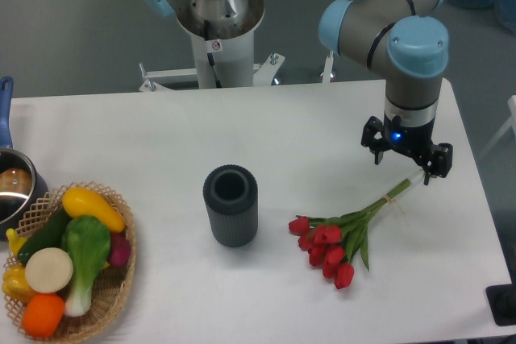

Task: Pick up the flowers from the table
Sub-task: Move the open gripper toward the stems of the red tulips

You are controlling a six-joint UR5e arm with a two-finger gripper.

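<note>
The flowers (343,235) lie flat on the table (282,126) toward its right edge, red heads pointing at the near edge and the tied pale stem ends angled up toward the far right corner. The gripper (409,168) hangs straight down over those stem ends; its dark fingers look spread to either side of the stems, but whether they touch them cannot be told from this angle. Nothing lies between the gripper and the bunch. A dark ribbed cylinder vase (230,205) stands upright near the middle of the table, to the left of the flower heads and apart from them. A wicker basket (113,296) of toy vegetables sits at the near left corner, with a small pot (14,187) at the left edge behind it
</note>
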